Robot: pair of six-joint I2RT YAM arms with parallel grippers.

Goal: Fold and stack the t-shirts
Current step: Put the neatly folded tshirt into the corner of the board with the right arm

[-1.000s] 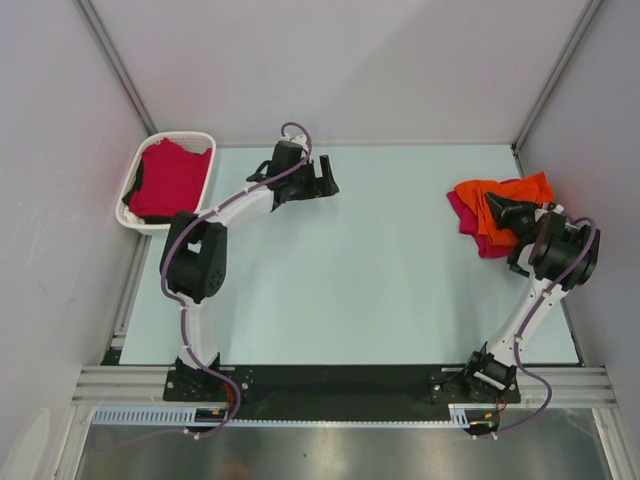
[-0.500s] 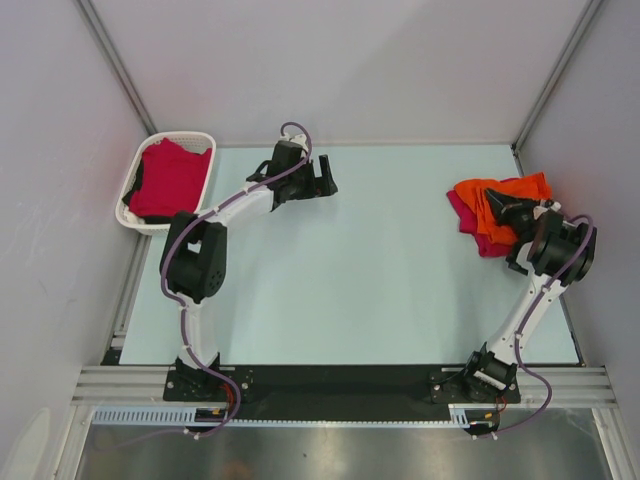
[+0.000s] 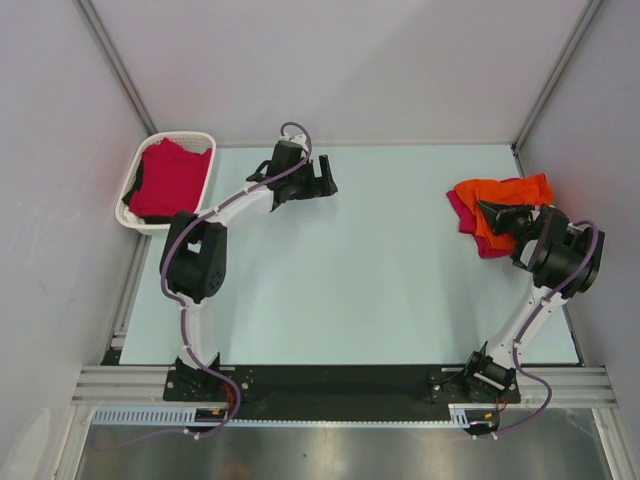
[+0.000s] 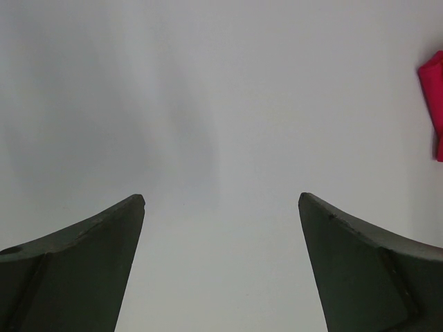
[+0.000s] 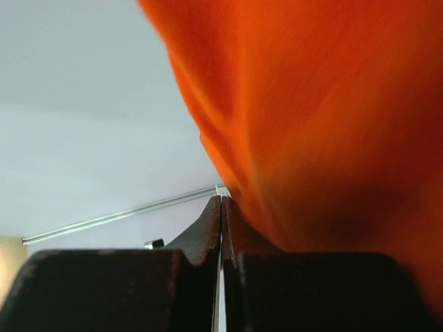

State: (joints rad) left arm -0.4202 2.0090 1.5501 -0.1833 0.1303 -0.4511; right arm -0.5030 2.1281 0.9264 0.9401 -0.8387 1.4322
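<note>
An orange t-shirt (image 3: 512, 189) lies crumpled on a crimson-pink t-shirt (image 3: 461, 211) at the table's right edge. My right gripper (image 3: 489, 212) is at this pile. In the right wrist view its jaws (image 5: 223, 198) are pressed together, and the orange cloth (image 5: 332, 104) spreads up and right from the fingertips. Another crimson-pink t-shirt (image 3: 168, 180) lies in the white basket (image 3: 186, 134) at the far left. My left gripper (image 3: 326, 178) is open and empty over the table's far side (image 4: 221, 200). A crimson-pink edge (image 4: 433, 104) shows at the far right of the left wrist view.
Grey walls with metal frame posts (image 3: 552, 75) close in the table on three sides. The right pile lies close to the right wall. The pale green tabletop (image 3: 380, 260) stretches between the two arms.
My right wrist has shifted slightly toward the near side and its gripper has edged left at the orange shirt. The left arm has not moved.
</note>
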